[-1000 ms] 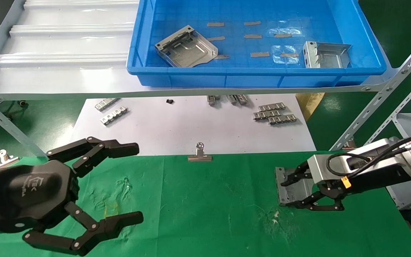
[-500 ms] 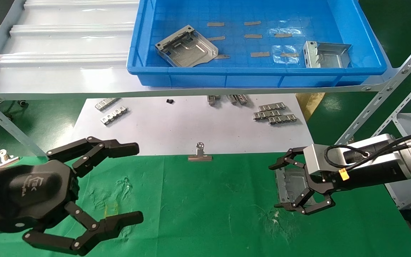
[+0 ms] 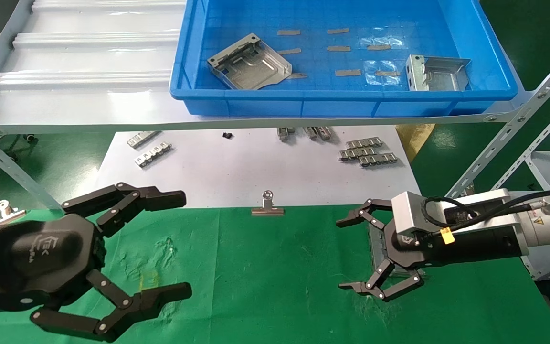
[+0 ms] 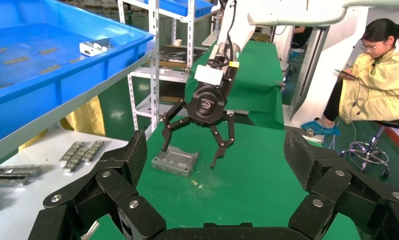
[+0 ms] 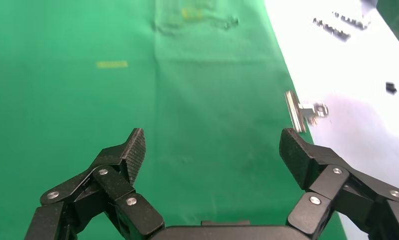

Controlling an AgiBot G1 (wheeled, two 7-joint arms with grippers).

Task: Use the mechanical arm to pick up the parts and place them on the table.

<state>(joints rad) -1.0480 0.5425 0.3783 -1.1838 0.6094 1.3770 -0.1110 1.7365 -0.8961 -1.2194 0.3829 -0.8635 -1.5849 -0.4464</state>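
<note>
Your right hand [image 3: 346, 253] hangs with its fingers spread wide and released, above the metal plate [image 4: 175, 161] lying flat on the green table [image 3: 275, 277] near its right edge. Your left hand [image 3: 170, 243] sits spread open and empty near the left edge; a white logo on its back is too small to read. Two more plates [image 3: 248, 62] rest in the blue bin [image 3: 303, 102].

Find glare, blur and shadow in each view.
Head view: glare streaks on the shelf; the clip casts almost no shadow. Left wrist view: the left gripper looms close and soft. Right wrist view: the clip is smeared with blur.
</note>
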